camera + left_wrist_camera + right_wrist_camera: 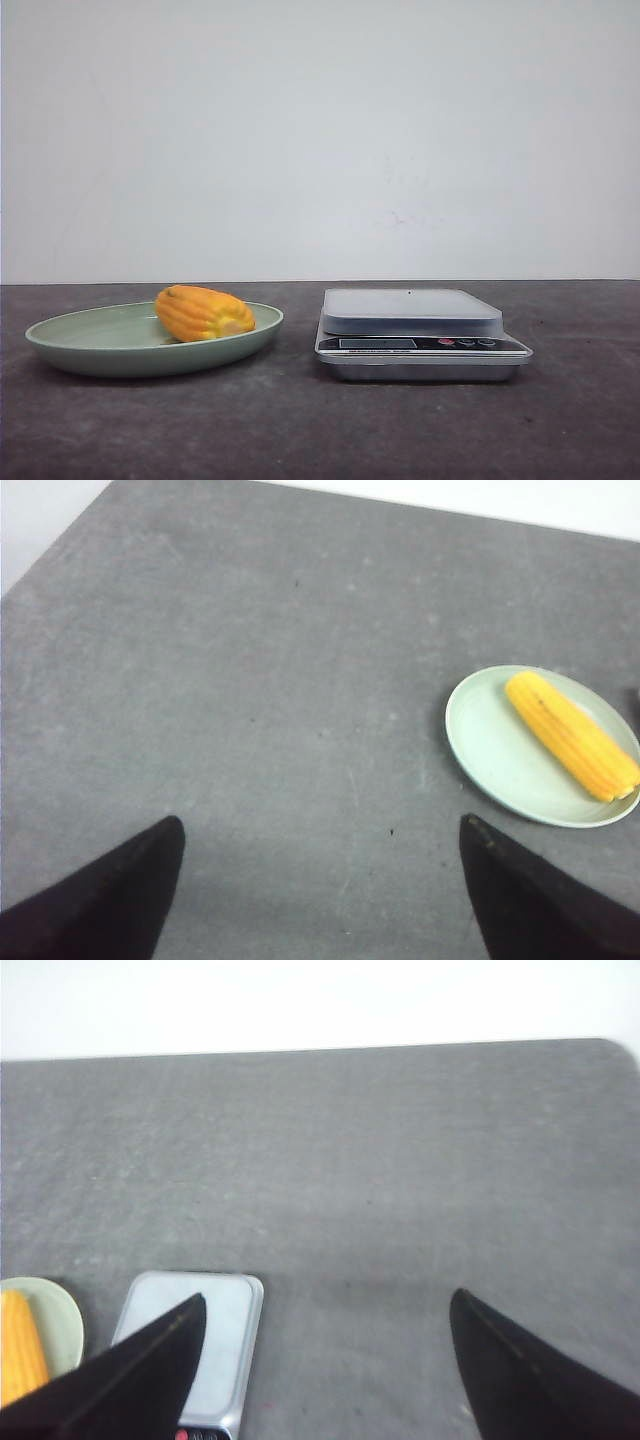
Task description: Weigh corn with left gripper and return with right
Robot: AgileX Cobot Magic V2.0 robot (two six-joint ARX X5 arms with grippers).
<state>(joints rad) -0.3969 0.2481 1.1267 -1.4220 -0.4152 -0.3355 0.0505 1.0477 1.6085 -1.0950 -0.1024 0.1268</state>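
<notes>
On the grey desk [300,430] a shallow green plate [90,345] sits just left of the scale [420,335], with a small gap between them. The corn [204,312] lies on its side in the plate, on the half nearer the scale. The scale's pan is bare.

My left hand [320,890] hangs above the desk, well away from the plate, its dark fingers spread wide and holding nothing. My right hand [320,1360] hangs above the desk, to the right of the scale, also spread wide and empty. Neither hand shows in the front view.

My guess at the risks: the corn is round and tapered, so a grip near the thin end could let it squirt out or roll across the plate. Pressing down on it near the rim could tip the shallow plate. Released off-centre on the flat pan, the corn could roll off.
</notes>
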